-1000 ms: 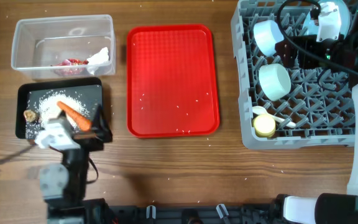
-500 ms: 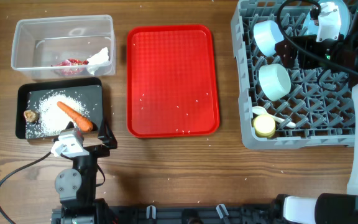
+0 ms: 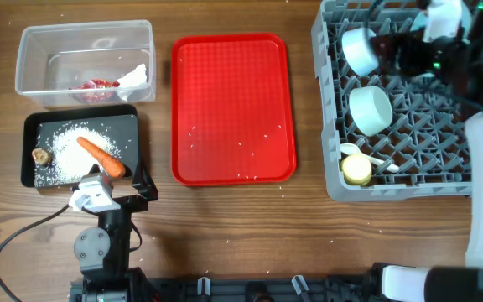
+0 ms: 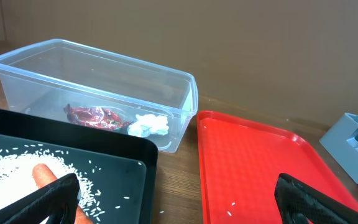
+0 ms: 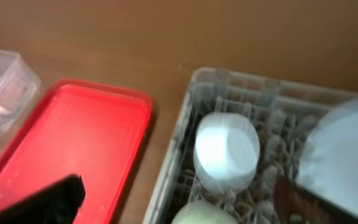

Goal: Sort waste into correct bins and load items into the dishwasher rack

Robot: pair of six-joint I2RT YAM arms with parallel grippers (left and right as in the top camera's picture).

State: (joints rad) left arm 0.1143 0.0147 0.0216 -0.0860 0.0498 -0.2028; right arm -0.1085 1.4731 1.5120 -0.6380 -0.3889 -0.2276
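Over the last second the left gripper [image 4: 176, 202] has drawn back off the black tray [image 3: 82, 111], leaving the carrot [image 3: 101, 156] and rice [image 3: 64, 141] in it. The right gripper [image 5: 179, 199] has shifted toward the far side of the dishwasher rack [image 3: 443, 159], where two bowls [image 3: 370, 109], the yellow cup [image 3: 358, 170] and the spoon [image 3: 377, 159] already sit (sorting and loading both look about finished). Both claws gape wide, gripping and touching nothing

Plate [image 5: 348, 152] blurred, cut off at right edge.
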